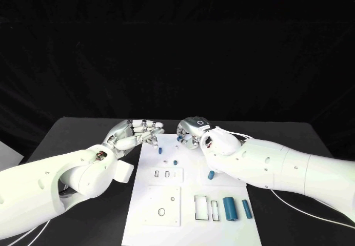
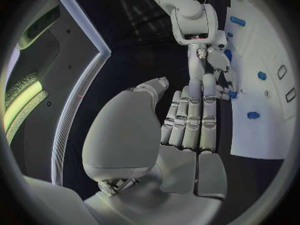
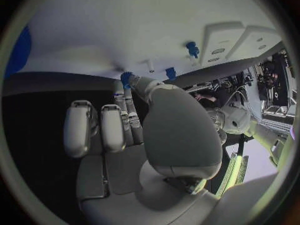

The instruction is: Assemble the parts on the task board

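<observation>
Both robot hands are hovering over the far end of the white task board [image 1: 189, 205], which is lying in the middle of the black counter [image 1: 81, 133]. The left robot hand [image 1: 137, 133] is part open and empty above the board's far left corner, while the right robot hand [image 1: 194, 134] is gripping a blue part [image 3: 127, 78] at its fingertips near the board's far edge. Nearer on the board, a large blue cylinder [image 1: 230, 208] and a slimmer one [image 1: 246, 209] are lying side by side beside two rectangular slots [image 1: 206, 208].

The right robot hand [image 1: 194, 134] hides the task board's [image 1: 148, 215] far corner.
</observation>
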### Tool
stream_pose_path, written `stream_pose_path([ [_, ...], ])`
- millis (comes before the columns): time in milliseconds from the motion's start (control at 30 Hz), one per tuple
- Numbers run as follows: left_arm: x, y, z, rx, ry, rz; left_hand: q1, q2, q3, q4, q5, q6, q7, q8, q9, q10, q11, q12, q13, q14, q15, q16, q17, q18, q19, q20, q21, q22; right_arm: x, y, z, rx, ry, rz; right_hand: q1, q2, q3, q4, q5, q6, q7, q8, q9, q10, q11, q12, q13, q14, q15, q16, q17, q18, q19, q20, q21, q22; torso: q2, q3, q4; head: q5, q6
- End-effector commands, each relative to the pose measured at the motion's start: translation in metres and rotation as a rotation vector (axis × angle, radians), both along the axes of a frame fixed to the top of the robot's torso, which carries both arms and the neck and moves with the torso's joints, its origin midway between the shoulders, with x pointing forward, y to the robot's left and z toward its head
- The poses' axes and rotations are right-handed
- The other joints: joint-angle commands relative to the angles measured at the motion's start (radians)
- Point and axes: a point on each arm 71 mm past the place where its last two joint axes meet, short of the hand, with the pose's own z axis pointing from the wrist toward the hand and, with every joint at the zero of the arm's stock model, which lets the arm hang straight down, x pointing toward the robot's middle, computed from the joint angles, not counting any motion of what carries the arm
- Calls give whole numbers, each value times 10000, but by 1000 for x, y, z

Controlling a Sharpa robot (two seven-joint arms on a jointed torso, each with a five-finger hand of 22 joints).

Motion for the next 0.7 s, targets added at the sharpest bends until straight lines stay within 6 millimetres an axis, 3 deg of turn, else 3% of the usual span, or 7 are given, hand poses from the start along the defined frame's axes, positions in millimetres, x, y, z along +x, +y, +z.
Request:
stream_pose_path([
  [33, 0, -2, 2, -101, -27, -201, 32, 69, 73, 8, -50, -29, 30, -39, 20, -37, -16, 21, 15, -98, -9, 66, 18, 134, -111, 1, 62, 33, 1, 1, -3, -294, 184, -11, -63, -40, 48, -13, 2, -25, 56, 46, 18, -5, 48, -63, -13, 336, -81, 36, -23, -166, 32, 51, 19, -24, -5, -10, -24, 30, -12],
  [400, 0, -1, 2, -87, -27, -195, 32, 69, 73, 8, -50, -29, 30, -39, 20, -37, -16, 21, 15, -98, -9, 66, 18, 134, -111, 1, 62, 33, 2, 1, -4, -340, 257, -27, -219, -230, 50, 40, -134, -291, 173, -86, 27, -333, 168, -186, -73, 222, 12, -124, -352, -69, -228, 137, -327, -468, 1, 3, -25, 42, -24],
  [500, 0, -1, 2, -81, -24, -185, 32, 69, 73, 8, -50, -29, 30, -39, 20, -37, -16, 21, 15, -98, -9, 66, 18, 134, -111, 1, 62, 33, 2, 1, -2, -147, 106, -13, -287, -341, -82, 66, -410, -551, 276, -234, 8, -940, 283, -195, -120, 31, 126, -490, -954, 103, -673, 228, -973, -1281, -1, 4, -33, 59, -12],
  [567, 0, -1, 2, -79, -24, -184, 27, 69, 80, 7, -52, -30, 31, -39, 25, -39, -15, 22, 16, -104, -8, 74, 20, 134, -124, 2, 78, 44, 1, 0, -1, 6, -25, 14, -236, -339, -480, 67, -515, -847, 279, -435, -41, -1529, 341, -162, -116, -95, 147, -773, -1395, 223, -954, 297, -1474, -1851, 0, 8, -24, 56, -6],
  [600, 0, 0, 2, -77, -23, -180, 27, 69, 80, 7, -52, -30, 31, -39, 25, -39, -15, 22, 16, -104, -8, 74, 20, 134, -124, 2, 78, 44, 0, -1, 0, 75, -83, 33, -159, -314, -860, 67, -331, -1013, 208, -546, -68, -1872, 327, -143, -119, -155, 147, -926, -1626, 272, -1051, 296, -1704, -2101, 0, 11, -26, 56, -8],
  [667, 0, 0, 2, -74, -23, -173, 27, 69, 80, 7, -52, -30, 31, -39, 25, -39, -15, 22, 16, -104, -8, 74, 20, 134, -124, 2, 78, 44, -2, -3, 1, 172, -149, 63, 378, 87, -2673, 351, -178, -1279, 103, -770, -115, -2520, 427, -64, -108, -237, 207, -1225, -2088, 369, -1201, 343, -2289, -2687, -3, 17, -27, 63, -5],
  [700, 0, 0, 2, -73, -24, -171, 27, 69, 80, 7, -52, -30, 31, -39, 25, -39, -15, 22, 16, -104, -8, 74, 20, 134, -124, 2, 78, 44, -3, -5, 1, 217, -165, 79, 849, 265, -3628, 794, -166, -1326, 29, -852, -127, -2706, 439, 30, -105, -244, 234, -1301, -2234, 384, -1154, 361, -2458, -2806, -7, 16, -33, 71, -7],
])
